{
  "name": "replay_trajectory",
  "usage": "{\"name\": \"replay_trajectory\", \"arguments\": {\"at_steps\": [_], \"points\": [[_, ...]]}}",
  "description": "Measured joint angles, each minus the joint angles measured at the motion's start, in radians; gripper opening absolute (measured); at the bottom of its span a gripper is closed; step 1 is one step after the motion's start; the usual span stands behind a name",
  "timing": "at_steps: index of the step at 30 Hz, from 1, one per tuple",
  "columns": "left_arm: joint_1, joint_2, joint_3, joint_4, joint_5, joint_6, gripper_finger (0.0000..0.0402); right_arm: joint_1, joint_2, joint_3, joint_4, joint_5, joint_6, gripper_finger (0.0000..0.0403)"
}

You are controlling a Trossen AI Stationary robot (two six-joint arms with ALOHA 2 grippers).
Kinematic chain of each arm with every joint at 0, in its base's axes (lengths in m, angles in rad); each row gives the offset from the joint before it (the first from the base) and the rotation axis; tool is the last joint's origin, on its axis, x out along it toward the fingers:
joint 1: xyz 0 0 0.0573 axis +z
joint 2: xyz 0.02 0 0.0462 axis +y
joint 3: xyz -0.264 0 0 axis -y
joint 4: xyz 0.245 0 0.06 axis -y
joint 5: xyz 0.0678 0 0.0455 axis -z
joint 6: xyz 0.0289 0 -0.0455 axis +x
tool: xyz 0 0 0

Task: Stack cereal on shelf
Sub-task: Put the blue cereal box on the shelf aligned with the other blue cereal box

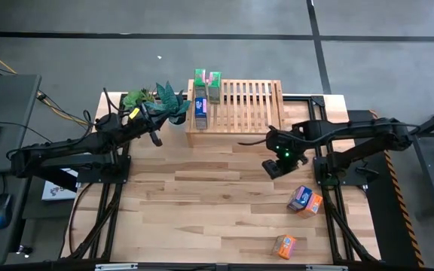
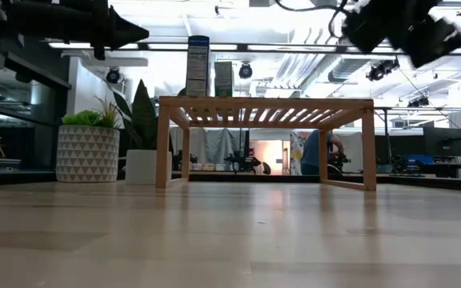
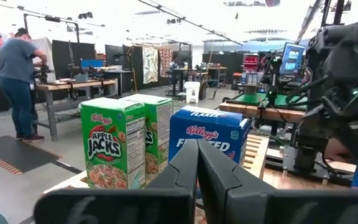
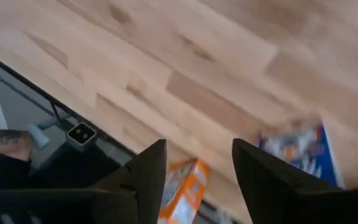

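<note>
The wooden shelf (image 1: 239,105) stands at the table's far side. On its left end stand two green cereal boxes (image 1: 208,83) (image 3: 114,149) and a blue one (image 1: 200,108) (image 3: 207,134). A blue box (image 1: 300,196) and an orange box (image 1: 313,204) lie together on the table at the right, with another orange box (image 1: 285,245) near the front edge. My left gripper (image 1: 157,139) (image 3: 197,168) hovers shut, left of the shelf. My right gripper (image 1: 272,167) (image 4: 197,168) hangs open above the table, pointing down at the orange box (image 4: 182,186) and blue box (image 4: 297,152).
Potted green plants (image 1: 157,102) stand at the table's far left beside the shelf; a patterned pot (image 2: 86,152) shows in the low view. A person works at a bench (image 3: 17,81) in the room beyond. Bare tabletop (image 1: 202,203) lies in front of the shelf.
</note>
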State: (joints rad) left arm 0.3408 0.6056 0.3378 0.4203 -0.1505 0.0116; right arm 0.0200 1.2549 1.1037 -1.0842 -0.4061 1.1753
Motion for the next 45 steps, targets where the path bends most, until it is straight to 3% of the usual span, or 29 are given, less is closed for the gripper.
{"name": "replay_trajectory", "arguments": {"at_steps": [4,12,16,19,22,31,45], "points": [[0.0,0.0,0.0,0.001,-0.001,0.0,0.0,0.094,0.0,0.086,-0.147,0.002,0.127,0.0177],[0.0,0.0,0.0,-0.002,-0.001,0.0,0.0,0.458,0.008,0.184,-0.198,0.204,0.406,0.0164],[0.0,0.0,0.0,-0.003,-0.001,-0.005,0.0,0.611,0.03,0.168,-0.244,0.256,0.476,0.0115],[0.0,0.0,0.0,-0.002,-0.001,-0.006,0.0,0.675,0.048,0.154,-0.252,0.324,0.471,0.0054],[0.0,0.0,0.0,-0.002,-0.001,-0.007,0.0,0.7,0.061,0.138,-0.268,0.407,0.441,0.0009],[0.0,0.0,0.0,-0.005,-0.001,-0.008,0.0,0.7,0.079,0.017,-0.284,0.438,0.414,0.0005],[0.0,0.0,0.0,-0.001,-0.001,-0.007,0.0,0.7,0.094,0.011,-0.28,0.477,0.393,0.0]]}}
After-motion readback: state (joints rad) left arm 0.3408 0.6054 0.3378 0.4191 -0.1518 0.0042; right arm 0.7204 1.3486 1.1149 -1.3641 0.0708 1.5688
